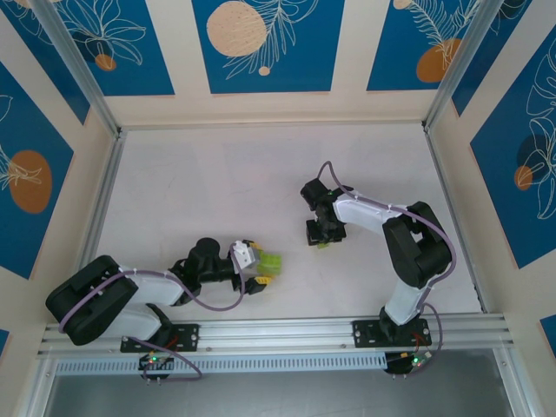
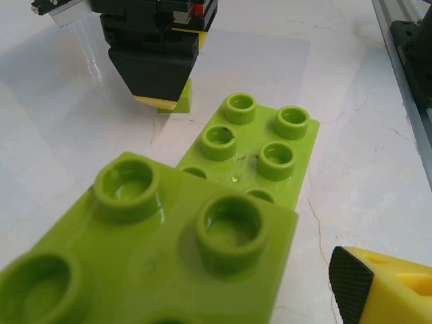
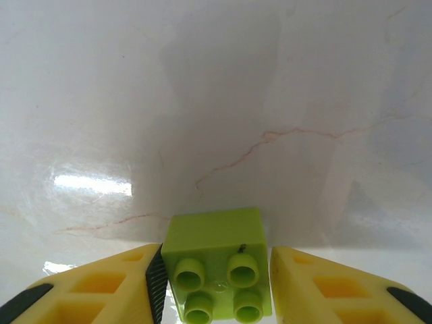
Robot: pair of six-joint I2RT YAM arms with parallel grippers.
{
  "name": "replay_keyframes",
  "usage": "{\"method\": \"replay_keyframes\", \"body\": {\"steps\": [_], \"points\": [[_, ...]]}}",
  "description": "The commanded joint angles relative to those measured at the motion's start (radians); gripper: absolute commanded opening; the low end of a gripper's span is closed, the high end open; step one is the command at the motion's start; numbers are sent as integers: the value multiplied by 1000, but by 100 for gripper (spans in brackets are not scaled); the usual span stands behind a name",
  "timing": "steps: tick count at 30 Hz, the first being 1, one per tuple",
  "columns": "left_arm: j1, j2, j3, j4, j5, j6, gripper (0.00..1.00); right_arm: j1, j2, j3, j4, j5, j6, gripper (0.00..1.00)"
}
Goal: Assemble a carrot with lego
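Two lime-green studded plastic bricks, a near brick [image 2: 155, 250] overlapping a far brick [image 2: 260, 152], sit on the white table [image 1: 217, 174] at the wide-open left gripper [image 1: 261, 268]. Rightward, the right gripper [image 3: 216, 260] narrowly brackets a small square lime-green brick [image 3: 216, 233]; clamped or not, I cannot tell. They look light, rigid and slick, so the flat side walls seem the best hold.

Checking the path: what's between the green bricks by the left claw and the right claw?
Only bare tabletop between the green bricks and the right claw, per the top view.
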Motion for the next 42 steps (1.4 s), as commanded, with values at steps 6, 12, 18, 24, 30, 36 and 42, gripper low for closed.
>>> {"method": "replay_keyframes", "body": {"steps": [6,12,18,24,30,36,42], "points": [[14,10,17,16,26,24,86,-6,-31,15,-15,-39,-22,47],[14,12,18,14,25,22,86,-17,-51,5,-12,-46,-30,48],[14,12,18,14,25,23,86,-26,-60,2,-13,-50,-35,48],[13,14,18,14,25,23,86,-28,-49,-3,-9,-62,-42,50],[13,13,18,14,25,23,86,-32,-43,-9,-7,-66,-48,51],[13,13,18,14,25,24,86,-33,-34,-12,-3,-80,-53,52],[14,13,18,14,24,23,85,-33,-23,-14,-6,-94,-59,52]]}}
